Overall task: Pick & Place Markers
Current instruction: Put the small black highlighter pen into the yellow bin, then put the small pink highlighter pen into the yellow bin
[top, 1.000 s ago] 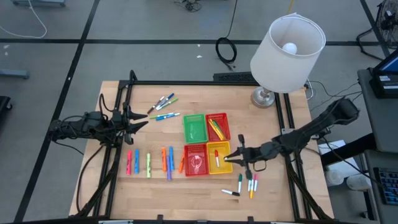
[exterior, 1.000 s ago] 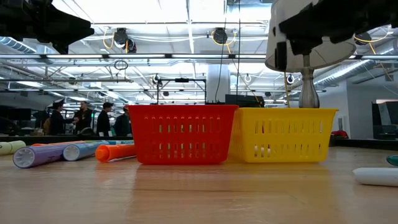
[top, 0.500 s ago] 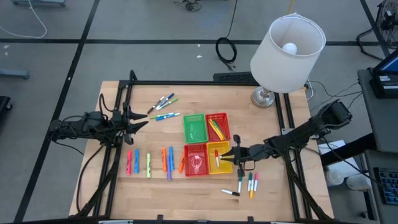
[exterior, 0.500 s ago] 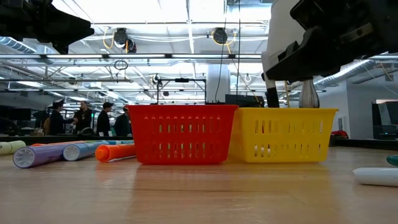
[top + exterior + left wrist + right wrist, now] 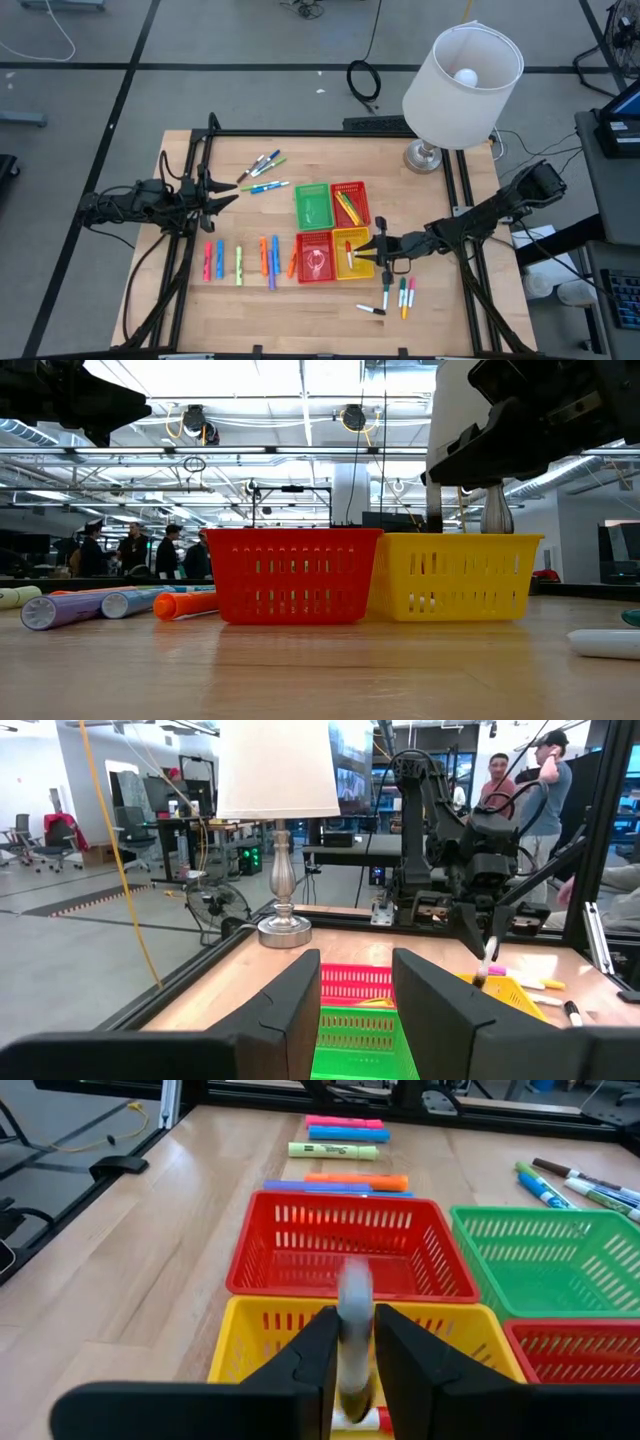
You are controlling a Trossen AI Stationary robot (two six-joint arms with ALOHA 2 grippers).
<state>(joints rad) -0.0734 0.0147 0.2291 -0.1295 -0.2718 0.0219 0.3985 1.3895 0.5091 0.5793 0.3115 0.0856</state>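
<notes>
The right gripper (image 5: 378, 243) hangs over the yellow basket (image 5: 364, 263) with a pale marker (image 5: 353, 1305) between its fingers (image 5: 312, 1348); the marker looks blurred and whether the fingers clamp it I cannot tell. The left gripper (image 5: 228, 193) waits near the table's left edge, fingers (image 5: 290, 998) apart and holding nothing.

On the wooden table (image 5: 320, 320) stands one lamp (image 5: 461, 75) at the far right corner. Four square baskets sit together in the middle — one green basket (image 5: 312, 205), two red baskets (image 5: 351, 192) (image 5: 315, 262), and the yellow one, which holds a red marker (image 5: 348, 254); the far red basket holds several markers, too packed to count.

Loose markers lie in three groups: about seven in a row (image 5: 240, 262) left of the baskets — pink, blue, yellow-green, orange and purple; about four (image 5: 262, 170) near the far left; five (image 5: 397, 298) near the front right, just beside the yellow basket
</notes>
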